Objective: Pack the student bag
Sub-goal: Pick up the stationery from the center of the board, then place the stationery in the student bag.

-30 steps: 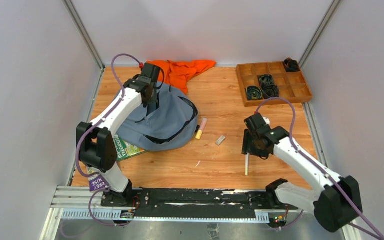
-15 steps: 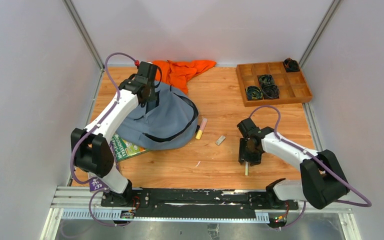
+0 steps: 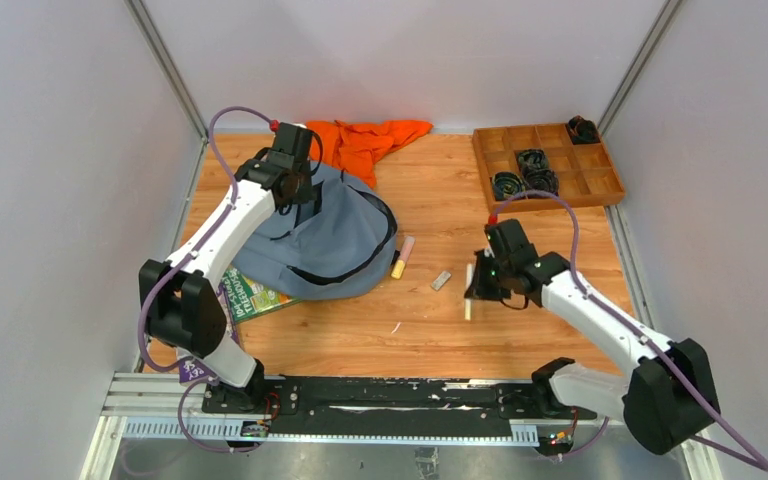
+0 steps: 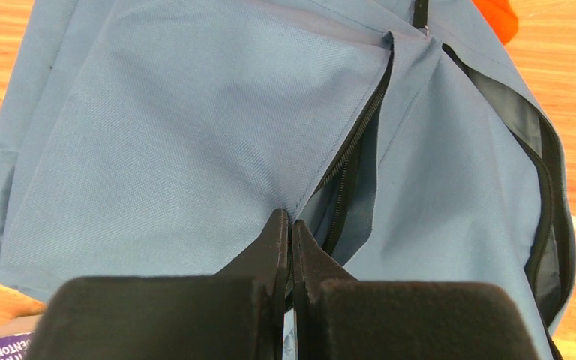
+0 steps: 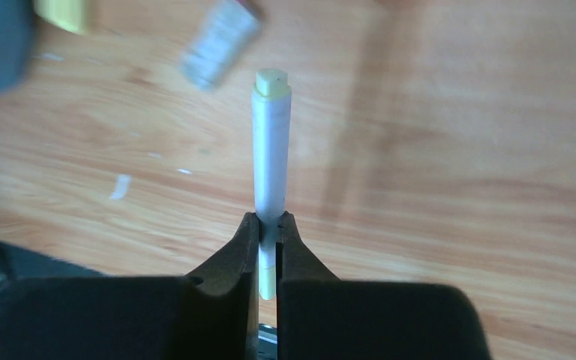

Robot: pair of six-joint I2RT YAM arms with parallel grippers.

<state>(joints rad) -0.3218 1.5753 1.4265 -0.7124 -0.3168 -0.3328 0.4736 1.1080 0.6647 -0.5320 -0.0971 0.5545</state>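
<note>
We judge step: white pen transfer. Right gripper clamped on it over tabletop middle; left gripper pinched shut on student bag zipper edge. Next: we steer pen into opening.

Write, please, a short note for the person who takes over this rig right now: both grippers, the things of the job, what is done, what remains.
Left gripper: jaws shut on the student bag, pinching its fabric beside the open zipper.
Right gripper: jaws shut on a white pen, right of the bag.
On the table: highlighter and small grey piece between bag and pen; book partly under the bag's near edge.
Done: bag unzipped, pen gripped.
Left: put the pen in, probably the loose things too. The bag's contents are not visible.
</note>
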